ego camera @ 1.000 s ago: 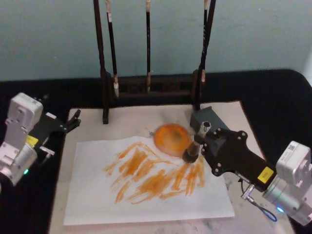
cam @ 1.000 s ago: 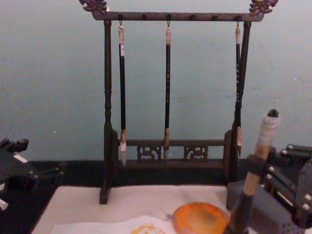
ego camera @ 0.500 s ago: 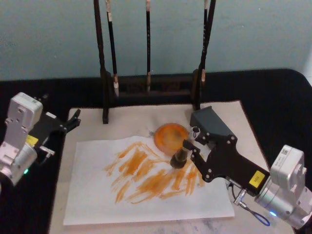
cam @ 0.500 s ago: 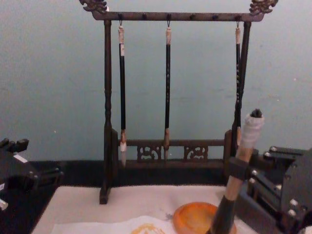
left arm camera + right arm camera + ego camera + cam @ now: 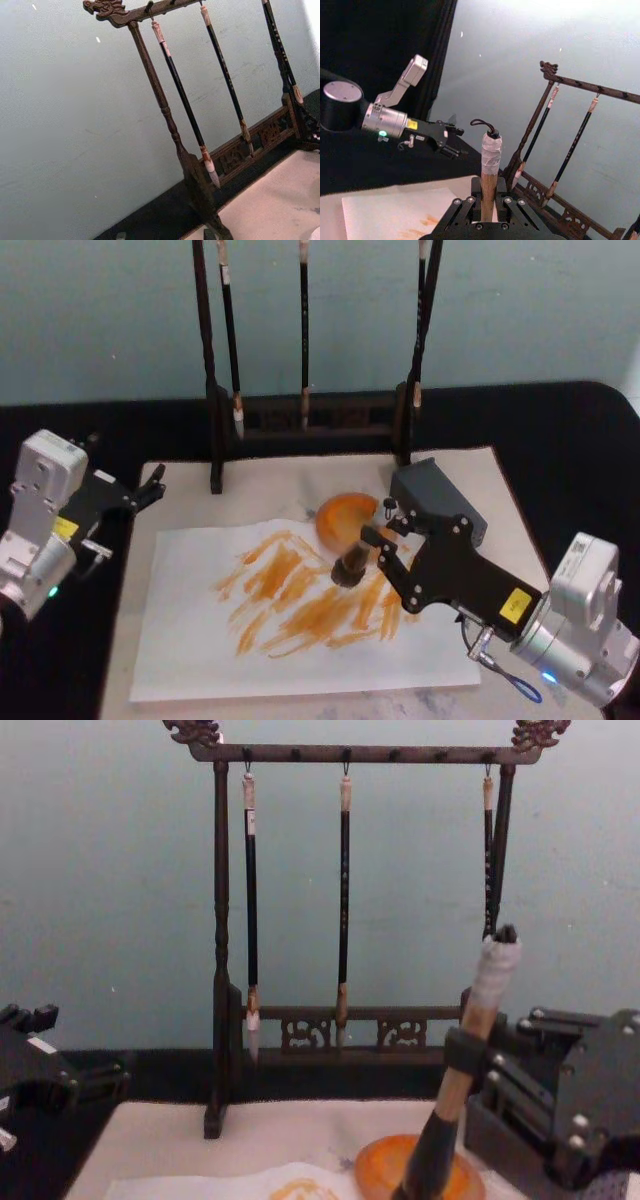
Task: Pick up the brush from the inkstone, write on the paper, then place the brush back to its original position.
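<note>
Counter: covered in black cloth, with a pale blue-green wall behind it.
Felt mat: beige, laid flat on the counter, and everything else is carried on it.
Brush rack: dark carved wood, stood upright at the mat's far edge. Three slim dark brushes are hung from its top bar, tips down.
Paper: a whitish sheet spread on the near part of the mat. Its middle is marked with many slanted orange strokes.
Right end effector: reached in from the right over the paper, near the inkstone. It is closed on the brush's handle, which is clamped between the two fingers in the right wrist view.
Left end effector: held above the counter at the mat's far left corner, well apart from the paper's strokes. Its fingers are spread, with nothing between them.
Grey block: set on the mat, just right of the inkstone and behind the right end effector.
Inkstone: a round orange disc lying flat at the paper's far edge, partly hidden by the brush and the right end effector.
Brush: gripped at the tan handle and tilted, with the whitish looped end up. The bristles are pointed down at the orange strokes, just beside the inkstone's near rim. Contact with the paper cannot be told.
</note>
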`<action>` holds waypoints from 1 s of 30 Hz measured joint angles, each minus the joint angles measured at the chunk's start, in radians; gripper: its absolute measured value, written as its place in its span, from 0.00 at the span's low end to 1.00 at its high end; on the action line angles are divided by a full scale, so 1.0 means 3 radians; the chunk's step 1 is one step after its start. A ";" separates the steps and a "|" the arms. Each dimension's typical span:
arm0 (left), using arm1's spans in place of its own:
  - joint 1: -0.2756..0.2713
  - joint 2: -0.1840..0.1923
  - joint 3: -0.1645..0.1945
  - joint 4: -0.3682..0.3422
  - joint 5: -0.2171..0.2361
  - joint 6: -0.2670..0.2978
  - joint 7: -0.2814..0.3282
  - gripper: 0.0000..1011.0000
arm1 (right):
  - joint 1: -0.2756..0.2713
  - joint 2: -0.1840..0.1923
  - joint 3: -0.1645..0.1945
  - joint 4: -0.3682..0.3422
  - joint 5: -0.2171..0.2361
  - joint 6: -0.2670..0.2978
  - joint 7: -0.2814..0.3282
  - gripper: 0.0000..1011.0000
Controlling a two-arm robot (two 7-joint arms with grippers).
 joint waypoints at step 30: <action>0.0000 0.0000 0.0000 0.0000 0.0000 0.0000 0.0000 0.99 | 0.0478 -0.0361 0.0388 0.0451 0.1320 0.0863 -0.0110 0.17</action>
